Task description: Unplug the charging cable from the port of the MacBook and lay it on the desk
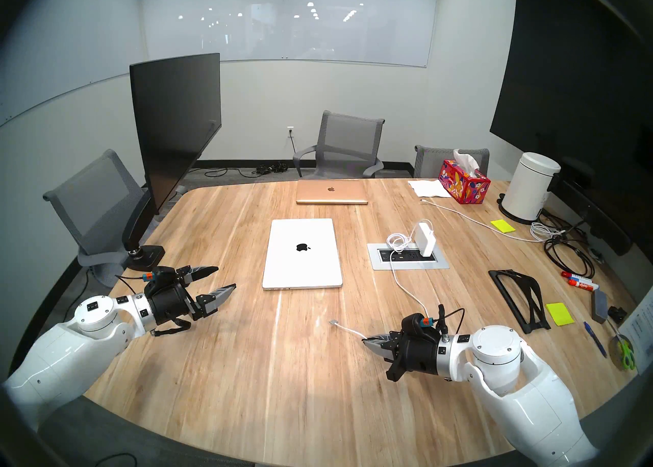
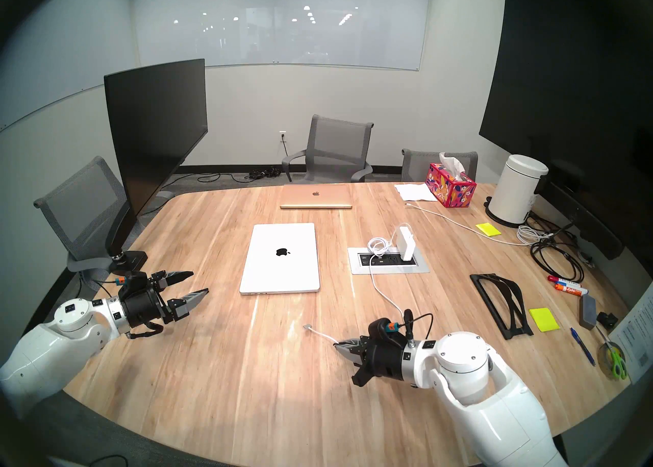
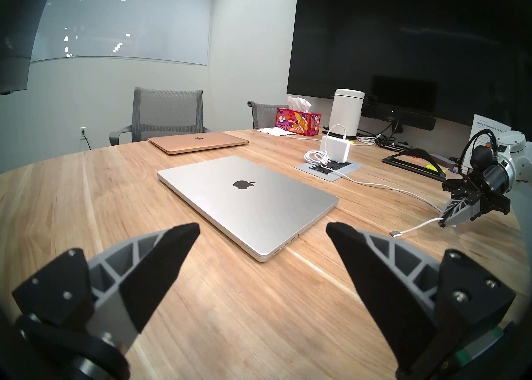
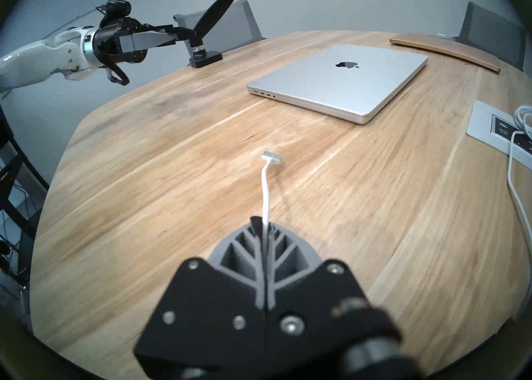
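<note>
The silver MacBook (image 1: 303, 254) lies closed mid-desk with nothing in its ports (image 4: 263, 93). My right gripper (image 1: 367, 342) is shut on the thin white charging cable (image 4: 265, 195), a short way behind its flat silver connector (image 4: 271, 157). The connector sticks out ahead of the fingers, just above or on the wooden desk (image 1: 247, 367), in front of the MacBook. The cord runs back to the white power brick (image 1: 425, 239) in the outlet panel (image 1: 407, 256). My left gripper (image 1: 224, 280) is open and empty, hovering left of the MacBook; it also shows in the left wrist view (image 3: 262, 231).
A gold laptop (image 1: 332, 192) lies at the far edge. A monitor on an arm (image 1: 173, 130) stands at left. Tissue box (image 1: 464, 181), white canister (image 1: 530, 187), another white cable (image 1: 473, 220), black stand (image 1: 519, 294), markers and sticky notes fill the right side.
</note>
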Controlling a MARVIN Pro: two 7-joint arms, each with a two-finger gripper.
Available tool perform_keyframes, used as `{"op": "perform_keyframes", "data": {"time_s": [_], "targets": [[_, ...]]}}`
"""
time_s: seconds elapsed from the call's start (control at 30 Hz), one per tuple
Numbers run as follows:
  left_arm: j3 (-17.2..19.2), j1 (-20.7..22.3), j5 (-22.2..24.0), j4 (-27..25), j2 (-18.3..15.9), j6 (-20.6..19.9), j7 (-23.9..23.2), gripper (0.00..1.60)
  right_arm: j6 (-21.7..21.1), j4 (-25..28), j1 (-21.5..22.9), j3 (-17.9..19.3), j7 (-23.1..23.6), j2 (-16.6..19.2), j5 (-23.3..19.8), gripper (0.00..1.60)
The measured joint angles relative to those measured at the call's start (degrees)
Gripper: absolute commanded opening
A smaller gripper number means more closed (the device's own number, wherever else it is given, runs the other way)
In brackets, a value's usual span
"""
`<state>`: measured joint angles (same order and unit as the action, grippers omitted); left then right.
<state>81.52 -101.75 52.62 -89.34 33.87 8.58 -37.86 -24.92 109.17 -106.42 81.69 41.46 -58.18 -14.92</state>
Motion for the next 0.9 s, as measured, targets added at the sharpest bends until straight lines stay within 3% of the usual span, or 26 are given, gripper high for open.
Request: {"op": "perform_keyframes", "data": {"time_s": [0.13,0.37,0.4,0.43,0.5,0.67,0.8,0.9], "targets": [[0.0,0.0,0.0,0.0,0.0,0.0,0.0,1.6,0.38,-0.51,0.15,0.01,0.8,0.23,-0.04,0.65],[0.0,0.0,0.01,0.0,0.0,0.0,0.01,1.6,0.89,-1.2,0.46,0.01,1.74,0.35,-0.05,0.79],[0.0,0.0,0.01,0.0,0.0,0.0,0.01,1.6,0.92,-1.23,0.48,0.01,1.79,0.35,-0.05,0.99],[0.0,0.0,0.01,0.0,0.0,0.0,0.01,1.6,0.97,-1.28,0.51,0.01,1.89,0.35,-0.05,1.05],[0.0,0.0,0.01,0.0,0.0,0.0,0.01,1.6,1.05,-1.35,0.56,0.0,2.02,0.35,-0.05,1.07],[0.0,0.0,0.01,0.0,-0.01,0.0,0.02,1.6,1.37,-1.39,0.56,0.25,2.2,0.28,-0.09,0.9],[0.0,0.0,0.01,0.0,-0.01,0.0,0.02,1.6,1.53,-1.17,0.55,1.11,2.26,0.19,-0.4,0.99],[0.0,0.0,0.01,0.0,-0.01,0.0,0.02,1.6,1.6,-0.93,0.55,1.92,2.27,0.13,-0.69,0.95]]}}
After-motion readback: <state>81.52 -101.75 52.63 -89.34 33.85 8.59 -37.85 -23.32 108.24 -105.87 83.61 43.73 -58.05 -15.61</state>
